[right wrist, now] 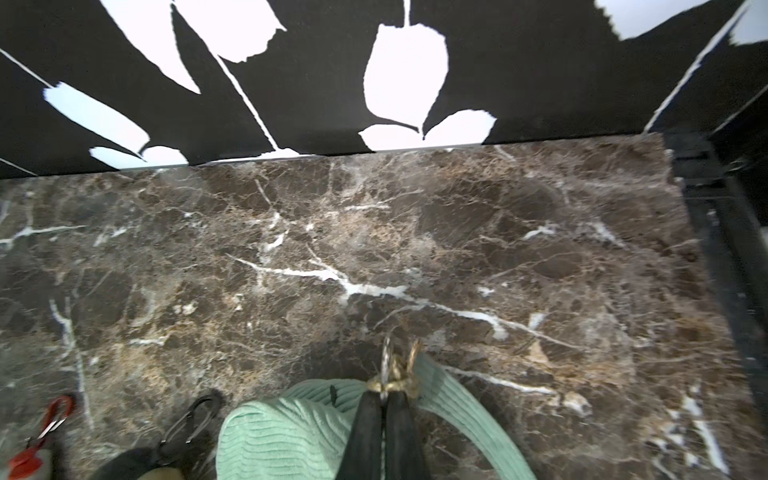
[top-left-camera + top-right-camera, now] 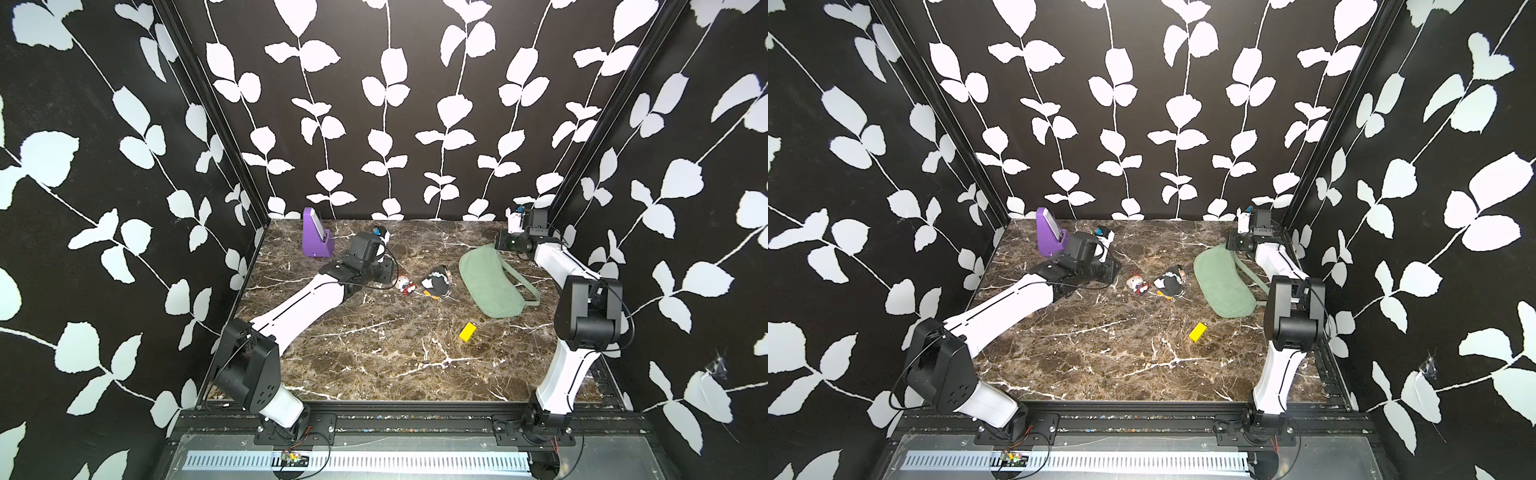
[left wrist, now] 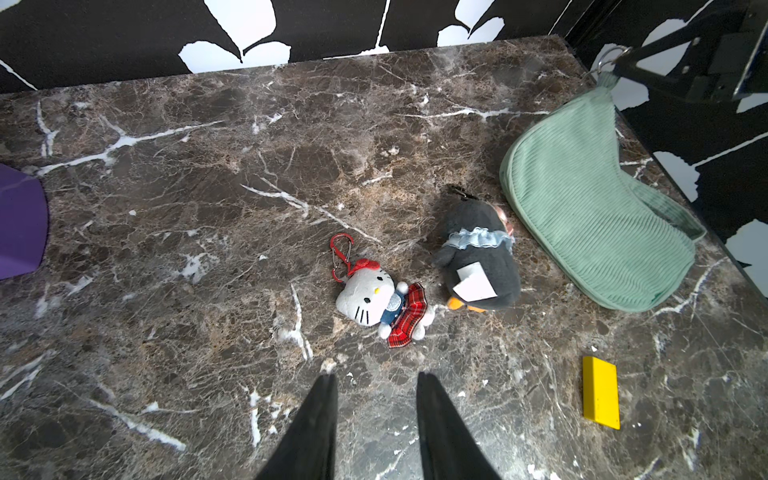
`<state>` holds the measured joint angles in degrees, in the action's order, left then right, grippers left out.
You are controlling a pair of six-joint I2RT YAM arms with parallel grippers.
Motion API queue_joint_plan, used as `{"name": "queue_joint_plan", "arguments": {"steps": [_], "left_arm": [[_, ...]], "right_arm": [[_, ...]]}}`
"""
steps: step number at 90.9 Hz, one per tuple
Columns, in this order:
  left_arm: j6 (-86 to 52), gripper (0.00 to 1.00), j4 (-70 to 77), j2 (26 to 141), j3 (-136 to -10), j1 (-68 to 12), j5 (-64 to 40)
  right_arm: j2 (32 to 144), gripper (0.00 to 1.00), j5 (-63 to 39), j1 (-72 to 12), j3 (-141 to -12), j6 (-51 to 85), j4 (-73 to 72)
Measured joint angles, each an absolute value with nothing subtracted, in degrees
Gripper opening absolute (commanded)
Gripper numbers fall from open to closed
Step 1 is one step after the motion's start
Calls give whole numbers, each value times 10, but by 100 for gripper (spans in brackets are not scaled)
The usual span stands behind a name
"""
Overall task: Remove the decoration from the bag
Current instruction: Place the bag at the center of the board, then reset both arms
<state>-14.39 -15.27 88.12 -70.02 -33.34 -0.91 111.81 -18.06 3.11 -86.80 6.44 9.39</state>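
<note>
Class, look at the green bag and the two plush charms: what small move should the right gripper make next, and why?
Probably open the right gripper and release the bag: it pinches the bag's ring, yet the kitty charm and penguin charm lie on the table, clips hooked to nothing.

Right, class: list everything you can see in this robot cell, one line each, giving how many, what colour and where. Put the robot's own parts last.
bag: one, sage green, flat on the table, right arm's side
cat plush charm: one, white with red bow, tartan skirt and red clip, mid-table, apart from the bag
penguin plush charm: one, dark grey with blue frill, between cat charm and bag
yellow block: one, yellow, alone, nearer the front
purple stand: one, purple, far corner, left arm's side
table: one, brown marble, white veins
left gripper: one, black fingers, open and empty, above the table near the cat charm
right gripper: one, black fingers, shut on the bag's ring at its far end
</note>
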Motion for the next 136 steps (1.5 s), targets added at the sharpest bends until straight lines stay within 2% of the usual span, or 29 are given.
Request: {"name": "queue_joint_plan", "arguments": {"steps": [11,21,30,35,44,63,73,79,94,118,136], "left_arm": [[-138,35,-128,881,-700,-333,35],[-121,41,-83,881,-699,-333,104],[-79,54,-23,881,-685,-333,180],[-50,65,15,881,-670,-331,224],[3,77,94,877,-619,-320,286],[72,85,205,859,-486,-255,354],[83,86,256,855,-422,-222,361],[92,90,291,855,-385,-212,366],[120,91,348,857,-339,-204,379],[151,94,414,842,-290,-198,391],[171,95,506,888,-233,-198,372]], "right_arm": [[1111,45,-200,31,-849,77,77],[1082,59,-202,31,-802,81,67],[1031,65,-196,31,-740,80,62],[1003,67,-188,31,-711,77,60],[949,75,-170,31,-661,70,41],[858,85,-109,31,-522,56,-58],[854,98,-72,31,-455,49,-120],[857,99,-59,31,-427,45,-139],[851,99,-48,31,-398,32,-187],[754,99,-7,31,-303,24,-243],[774,99,-10,31,-222,19,-336]]}}
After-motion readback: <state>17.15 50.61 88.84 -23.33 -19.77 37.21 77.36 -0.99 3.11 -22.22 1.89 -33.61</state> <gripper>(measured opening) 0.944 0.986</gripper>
